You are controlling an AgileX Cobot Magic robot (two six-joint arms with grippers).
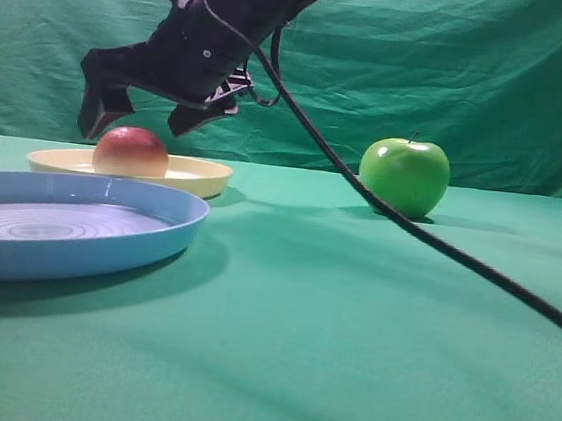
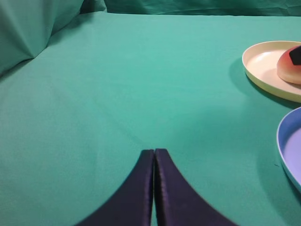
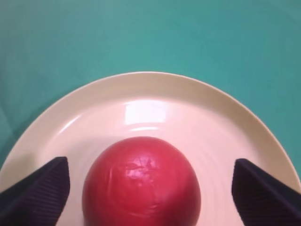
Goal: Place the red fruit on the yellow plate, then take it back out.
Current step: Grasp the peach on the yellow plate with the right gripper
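Red fruit (image 1: 131,152) resting on yellow plate (image 1: 199,176), round, no clear long axis, red side up. Right gripper (image 1: 148,119) just above it, fingers (image 3: 37,193) spread apart, not touching. Left gripper (image 2: 154,157) fingers pressed together above tabletop (image 1: 350,318).

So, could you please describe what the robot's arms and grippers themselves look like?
The right gripper is matte black with blocky fingers whose pads are finely ribbed; a black cable trails from the black arm. The left gripper shows two dark, curved tapering fingers.
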